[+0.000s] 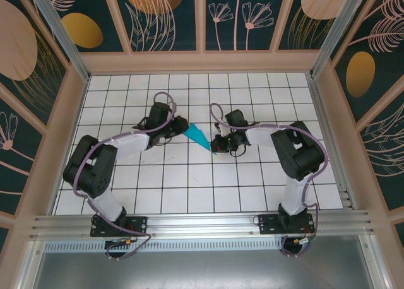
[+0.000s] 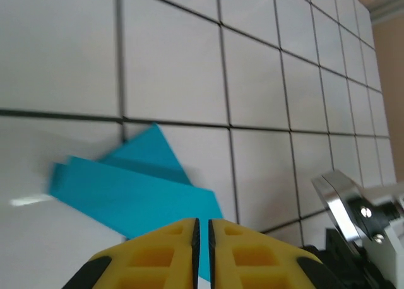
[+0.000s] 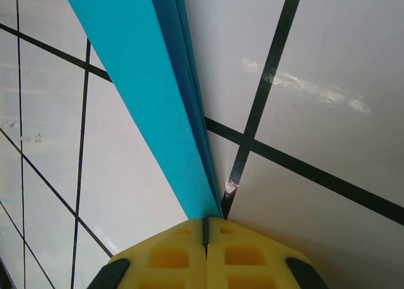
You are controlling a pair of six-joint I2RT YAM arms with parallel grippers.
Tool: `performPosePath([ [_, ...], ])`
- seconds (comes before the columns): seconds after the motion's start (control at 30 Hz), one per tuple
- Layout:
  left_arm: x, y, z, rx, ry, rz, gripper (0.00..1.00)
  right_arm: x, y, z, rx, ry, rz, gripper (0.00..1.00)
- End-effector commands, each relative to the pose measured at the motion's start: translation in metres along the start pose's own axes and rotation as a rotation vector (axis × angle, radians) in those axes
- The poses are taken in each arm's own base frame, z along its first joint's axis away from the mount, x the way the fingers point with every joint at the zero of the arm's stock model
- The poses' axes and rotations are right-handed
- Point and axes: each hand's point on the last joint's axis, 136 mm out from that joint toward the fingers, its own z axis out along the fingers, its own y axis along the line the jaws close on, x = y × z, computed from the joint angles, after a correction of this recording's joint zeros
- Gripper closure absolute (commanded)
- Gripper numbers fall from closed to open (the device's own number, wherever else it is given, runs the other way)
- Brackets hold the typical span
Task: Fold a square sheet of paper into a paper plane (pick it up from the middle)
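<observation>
Item: the paper plane [image 1: 197, 136], bright cyan, folded to a slim taper. Top view: it spans the gap between the two pincers over the white grid-tiled table [image 1: 189, 182]. Its broad end is at the tips of the left gripper [image 1: 181, 126], and its point is at the tips of the right gripper [image 1: 216, 147]. Left wrist view: the left gripper [image 2: 202, 223] has its yellow fingers [image 2: 158, 254] drawn almost together, with a thin slit between them. The plane [image 2: 139, 188] lies broadside just ahead of the tips and off to their left, in overlapping layers. Its near edge passes behind both fingers and cyan shows in the slit, but whether the fingers actually pinch it cannot be told. A silver metal part with screws [image 2: 353, 207] stands to the right of the fingers. Right wrist view: the right gripper [image 3: 205, 221] is fully closed. The plane [image 3: 145, 81] runs, its broad flat face in view, from the seam between its yellow fingers [image 3: 252, 254], straight ahead and widening leftward, so it is clamped there by its narrow end above the tiles.
</observation>
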Motion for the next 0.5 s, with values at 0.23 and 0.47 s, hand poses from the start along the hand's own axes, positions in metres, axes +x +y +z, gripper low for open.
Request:
performPosePath([
  [0.23,0.05,-0.038,0.058,0.128,0.163,-0.071,0.9,0.08,-0.089,0.013,0.341,0.221,0.142,1.0],
  [0.47,0.068,-0.02,0.072,0.074,0.209,-0.085,0.91,0.082,-0.09,0.013,0.347,0.225,0.143,1.0],
])
